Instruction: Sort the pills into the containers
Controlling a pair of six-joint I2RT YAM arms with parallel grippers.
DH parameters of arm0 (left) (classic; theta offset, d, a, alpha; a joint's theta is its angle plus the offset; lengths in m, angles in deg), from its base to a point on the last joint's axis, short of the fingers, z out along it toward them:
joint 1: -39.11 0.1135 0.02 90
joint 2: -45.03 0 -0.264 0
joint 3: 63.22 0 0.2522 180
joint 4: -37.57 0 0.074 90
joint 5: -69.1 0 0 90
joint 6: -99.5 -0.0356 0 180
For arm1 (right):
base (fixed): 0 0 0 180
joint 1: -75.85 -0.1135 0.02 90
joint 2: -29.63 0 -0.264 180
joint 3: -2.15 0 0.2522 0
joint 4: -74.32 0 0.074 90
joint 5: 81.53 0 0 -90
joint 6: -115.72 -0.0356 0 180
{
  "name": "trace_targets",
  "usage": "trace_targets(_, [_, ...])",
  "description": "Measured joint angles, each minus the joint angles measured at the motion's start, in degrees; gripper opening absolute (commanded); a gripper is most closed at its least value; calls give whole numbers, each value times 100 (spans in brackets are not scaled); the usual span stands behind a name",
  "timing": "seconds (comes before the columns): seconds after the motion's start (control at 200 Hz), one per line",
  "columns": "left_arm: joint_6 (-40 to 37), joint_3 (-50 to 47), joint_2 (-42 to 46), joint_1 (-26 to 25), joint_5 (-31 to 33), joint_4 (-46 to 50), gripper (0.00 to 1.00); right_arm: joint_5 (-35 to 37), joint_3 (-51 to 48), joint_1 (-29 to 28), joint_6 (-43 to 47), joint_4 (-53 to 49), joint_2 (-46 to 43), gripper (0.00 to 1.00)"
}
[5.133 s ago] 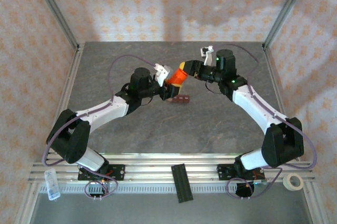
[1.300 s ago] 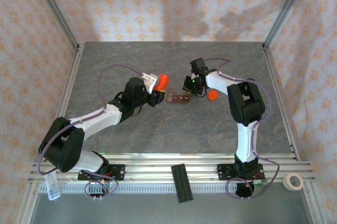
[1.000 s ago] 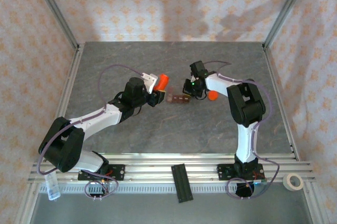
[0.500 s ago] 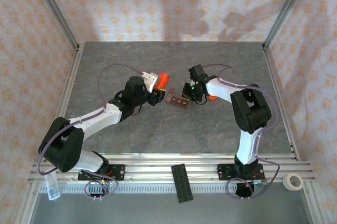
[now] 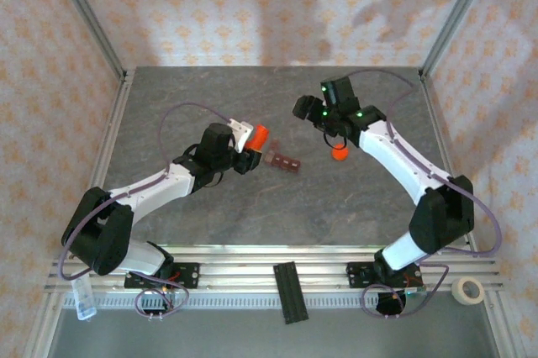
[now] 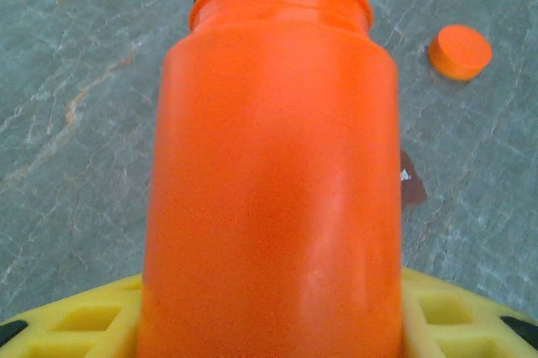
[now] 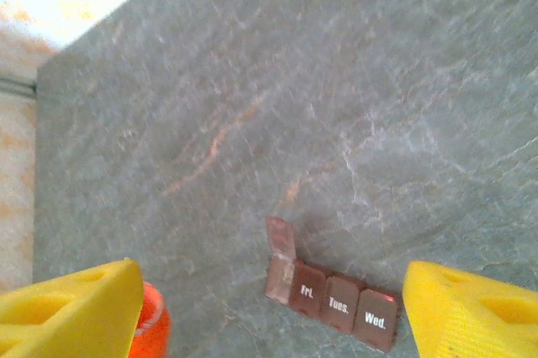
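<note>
The containers are a dark red-brown bar of joined compartments lying mid-table. In the right wrist view the containers show lids marked Fri, Tues and Wed, and the leftmost lid stands open. My left gripper is shut on an orange bottle, uncapped and tilted, just left of the bar. The same bottle sits between yellow fingers. My right gripper hangs open above and behind the bar, with its fingertips wide apart. The pills are hidden.
An orange cap lies on the table right of the bar, and this cap also appears past the bottle. A metal frame edges the grey table. A black strip lies on the front rail.
My right gripper has opened and risen back away from the containers, where it was shut low beside them. One end lid now stands open. The left gripper still holds the bottle.
</note>
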Motion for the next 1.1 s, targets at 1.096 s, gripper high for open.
trace_targets(1.096, [-42,476,-1176,-313,22,933,0,-50,1543,-94,-1158,-323,-42,84])
